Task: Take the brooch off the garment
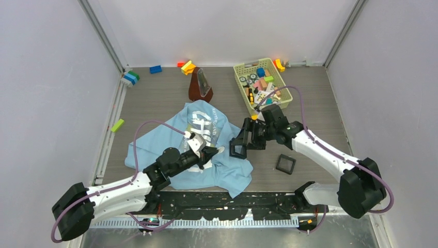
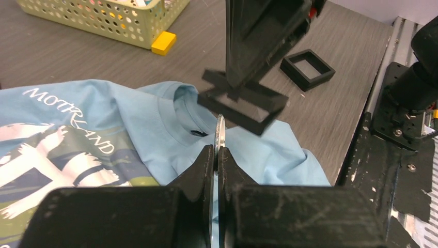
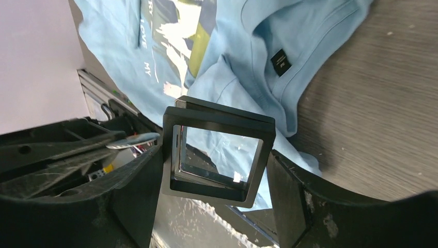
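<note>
Light blue short-sleeved T-shirt (image 1: 235,173), rumpled on the counter (image 1: 320,103) at lower centre-left of the top view, white-and-navy lettered print facing up, brooch (image 2: 220,135), thin silvery piece seen edge-on, pinched upright in the left gripper (image 2: 217,154), over the collar (image 2: 175,111)

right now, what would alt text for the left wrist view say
The left gripper is shut on a thin silvery piece, apparently the brooch, held edge-on above the light blue T-shirt. Just beyond, the right gripper holds a black square tray over the shirt's collar; a second black tray lies on the table.
</note>
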`<state>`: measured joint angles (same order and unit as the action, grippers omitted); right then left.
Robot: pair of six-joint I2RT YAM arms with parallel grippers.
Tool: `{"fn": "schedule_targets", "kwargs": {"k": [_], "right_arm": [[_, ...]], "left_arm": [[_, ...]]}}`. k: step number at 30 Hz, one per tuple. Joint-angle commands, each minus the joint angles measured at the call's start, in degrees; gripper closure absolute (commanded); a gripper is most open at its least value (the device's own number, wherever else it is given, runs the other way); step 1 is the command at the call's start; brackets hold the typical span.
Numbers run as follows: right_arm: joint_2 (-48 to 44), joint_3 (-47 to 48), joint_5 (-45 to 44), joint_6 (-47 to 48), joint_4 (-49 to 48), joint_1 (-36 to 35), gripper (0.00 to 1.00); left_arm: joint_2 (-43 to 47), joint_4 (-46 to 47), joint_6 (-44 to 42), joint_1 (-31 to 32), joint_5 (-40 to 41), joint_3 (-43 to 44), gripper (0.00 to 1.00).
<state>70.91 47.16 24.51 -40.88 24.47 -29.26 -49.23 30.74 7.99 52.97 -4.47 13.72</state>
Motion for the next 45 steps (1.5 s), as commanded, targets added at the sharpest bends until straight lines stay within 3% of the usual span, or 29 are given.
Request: {"fn": "schedule_targets", "kwargs": {"k": [1,16,25,37,45], "right_arm": [[1.63,1.93,1.25,-1.05,-4.00,-2.19,0.63],[3.30,2.81,4.00,-3.96,-8.28,-4.76,0.66],[0.34,0.88,6.61,-10.90,-16.18,-4.05,0.66],[6.41,-4.17,12.18,-21.25,-33.13,-3.68,0.70],[9.21,-5.70,11.28,-21.13,-34.76,-3.81,0.70]], "left_arm": [[0.34,9.07,-3.12,0.12,2.37,0.08,1.00],[-6.00,10.48,-2.79,0.20,-1.54,1.60,1.00],[-9.69,2.51,-3.79,0.27,3.84,5.02,1.00],[-7.68,1.78,-7.81,2.14,11.54,4.21,1.00],[-7.37,0.15,-13.58,6.12,20.40,4.74,1.00]]}}
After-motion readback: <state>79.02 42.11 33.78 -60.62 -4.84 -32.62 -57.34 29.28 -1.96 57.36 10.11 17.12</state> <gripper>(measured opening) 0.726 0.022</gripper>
